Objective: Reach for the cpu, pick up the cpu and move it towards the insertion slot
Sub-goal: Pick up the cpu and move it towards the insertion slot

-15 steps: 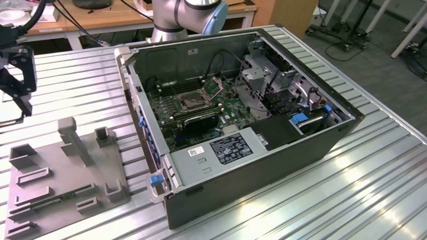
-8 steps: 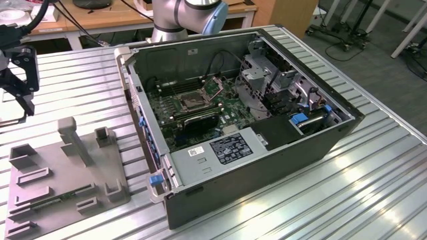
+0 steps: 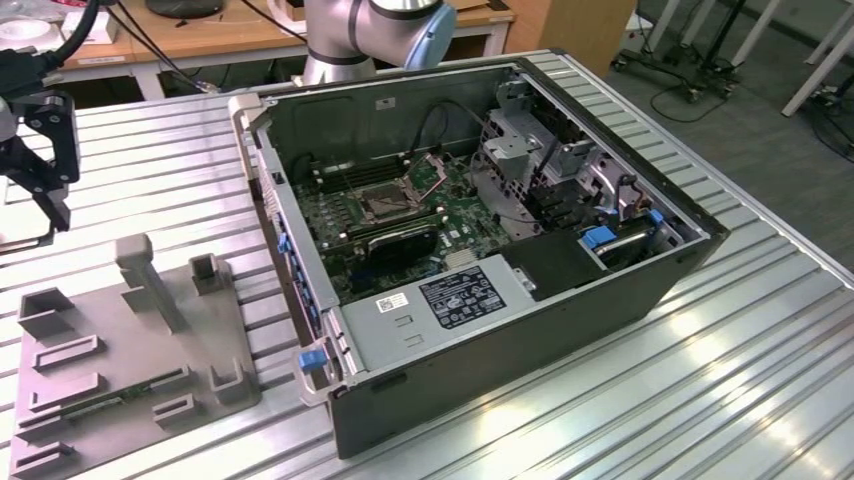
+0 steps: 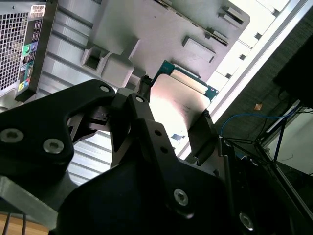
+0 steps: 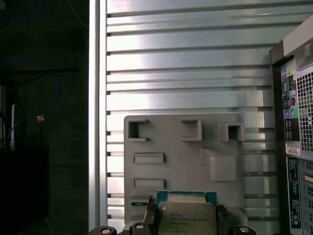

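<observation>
Already the claw [image 4: 173, 106] is clamped on the cpu [image 4: 185, 95], held above the gray tray [image 5: 171, 147]. The pickup looks done, but the insertion slot [image 3: 380, 205] inside the computer case [image 3: 534, 330] is well apart.

Exterior view: mounted off the arm, high, angled down across the ribbed table [image 3: 747, 330] into the open computer case [image 3: 534, 290], at mid range; gray tray [image 3: 120, 370] at the exterior view's left. First wrist view: aimed straight down past the gripper [image 5: 186, 220] from well above the tray. Second wrist view: placed close behind the fingers [image 4: 203, 134], aimed obliquely along them. Shared in both wrist views: cpu [image 5: 186, 213], tray, rear of the case. Shared by all three: tray, table, case.
</observation>
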{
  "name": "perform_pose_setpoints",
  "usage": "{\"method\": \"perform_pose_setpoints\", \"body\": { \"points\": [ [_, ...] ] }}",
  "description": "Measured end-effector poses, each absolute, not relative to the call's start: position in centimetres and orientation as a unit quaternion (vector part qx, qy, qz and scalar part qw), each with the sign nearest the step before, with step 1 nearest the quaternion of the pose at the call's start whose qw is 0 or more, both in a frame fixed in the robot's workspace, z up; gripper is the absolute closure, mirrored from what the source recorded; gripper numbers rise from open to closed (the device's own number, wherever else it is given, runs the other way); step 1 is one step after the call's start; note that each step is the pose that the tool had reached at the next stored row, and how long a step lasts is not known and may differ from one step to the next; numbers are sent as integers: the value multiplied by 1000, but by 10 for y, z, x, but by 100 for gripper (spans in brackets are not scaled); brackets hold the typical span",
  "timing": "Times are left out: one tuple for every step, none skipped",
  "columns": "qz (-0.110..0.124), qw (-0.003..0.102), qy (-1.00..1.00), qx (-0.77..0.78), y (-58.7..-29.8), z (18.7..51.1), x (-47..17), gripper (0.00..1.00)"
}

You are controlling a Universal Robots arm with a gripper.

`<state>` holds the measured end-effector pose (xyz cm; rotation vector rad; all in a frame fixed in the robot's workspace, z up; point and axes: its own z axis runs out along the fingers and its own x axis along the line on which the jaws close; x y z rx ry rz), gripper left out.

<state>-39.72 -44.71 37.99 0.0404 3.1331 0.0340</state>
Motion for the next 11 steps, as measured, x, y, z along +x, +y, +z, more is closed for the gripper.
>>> {"method": "perform_pose_setpoints", "body": {
  "points": [
    [11,4,1000,13,-447,380,-397,45],
    [11,4,1000,13,-447,380,-397,45],
    [11,4,1000,13,-447,381,-397,45],
    [11,4,1000,13,-447,381,-397,45],
    [11,4,1000,13,-447,381,-397,45],
    [11,4,1000,13,-447,382,-397,45],
    [11,4,1000,13,-447,382,-397,45],
    [11,4,1000,13,-447,383,-397,45],
    [11,4,1000,13,-447,383,-397,45],
    [11,4,1000,13,-447,383,-397,45],
    [11,4,1000,13,-447,383,-397,45]
  ]
}}
